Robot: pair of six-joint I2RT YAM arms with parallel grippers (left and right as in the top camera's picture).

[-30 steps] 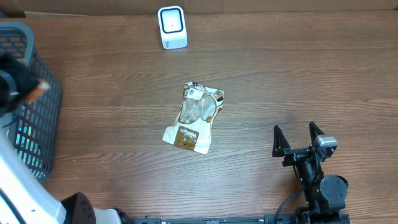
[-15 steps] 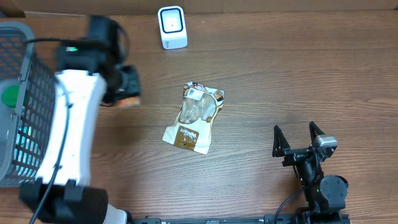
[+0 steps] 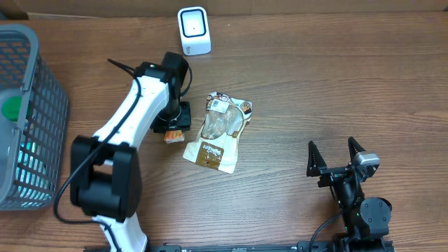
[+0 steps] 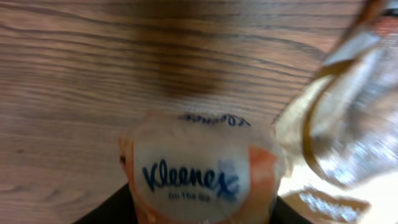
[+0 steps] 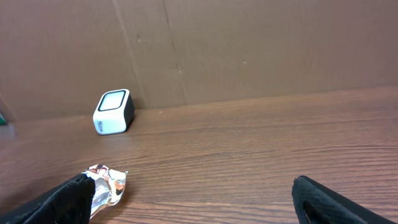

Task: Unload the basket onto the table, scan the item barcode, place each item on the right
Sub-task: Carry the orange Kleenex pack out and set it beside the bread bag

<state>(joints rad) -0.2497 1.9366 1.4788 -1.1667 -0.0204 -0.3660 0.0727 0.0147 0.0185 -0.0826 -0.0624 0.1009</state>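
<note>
**Kleenex pack beside the pouch**

From overhead we see the left gripper (image 3: 175, 128) at centre frame over an orange Kleenex pack (image 3: 172, 136), just left of the pouch (image 3: 218, 131). The scanner (image 3: 194, 30) stands top centre and the basket (image 3: 42, 105) sits at the left edge. The right gripper (image 3: 336, 155), lower right, gapes wide with nothing in it.

In the left wrist view the Kleenex pack (image 4: 199, 177) fills the gap between the jaws (clamped or let go, we cannot tell).

The right wrist view shows the scanner (image 5: 113, 112) and pouch (image 5: 106, 183) at left.
</note>
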